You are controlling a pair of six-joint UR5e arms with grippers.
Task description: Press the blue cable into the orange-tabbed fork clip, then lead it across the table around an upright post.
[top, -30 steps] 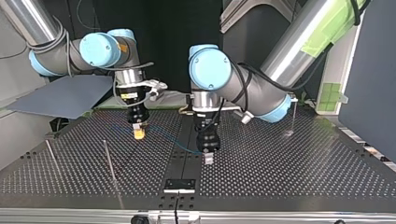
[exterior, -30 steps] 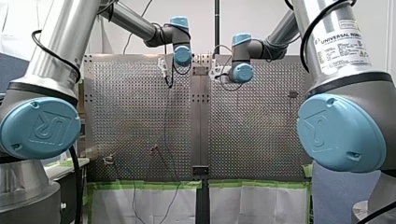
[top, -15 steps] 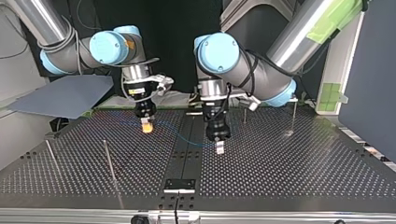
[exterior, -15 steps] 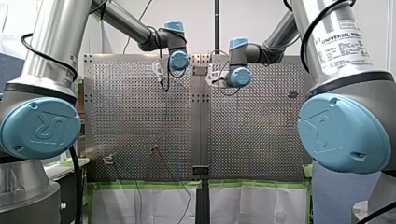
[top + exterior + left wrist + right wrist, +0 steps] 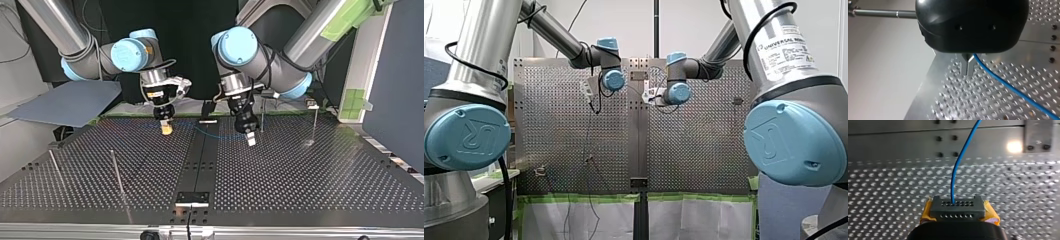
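The thin blue cable (image 5: pixel 216 136) hangs in a shallow sag between my two grippers, just above the perforated table (image 5: pixel 310 190). My left gripper (image 5: pixel 251 140), on the top view's right, is shut on the cable. In the left wrist view its metal fingers (image 5: pixel 965 67) are pressed together and the cable (image 5: pixel 1013 89) trails away from them. My right gripper (image 5: pixel 166 129), with yellow pads, holds the other part. In the right wrist view the cable (image 5: pixel 959 167) comes out of the grey block between the pads (image 5: pixel 991 213). I cannot make out an orange-tabbed clip.
Upright posts stand at the top view's right (image 5: pixel 315 125), behind my left gripper (image 5: pixel 261 119) and at the near left (image 5: pixel 117 172) (image 5: pixel 55 167). A small bracket (image 5: pixel 192 198) sits on the centre seam. A small fixture (image 5: pixel 540 171) shows low in the front view.
Both grippers have carried the cable away from the top view's camera, toward the table's far edge. My left gripper has also shifted to that view's right.
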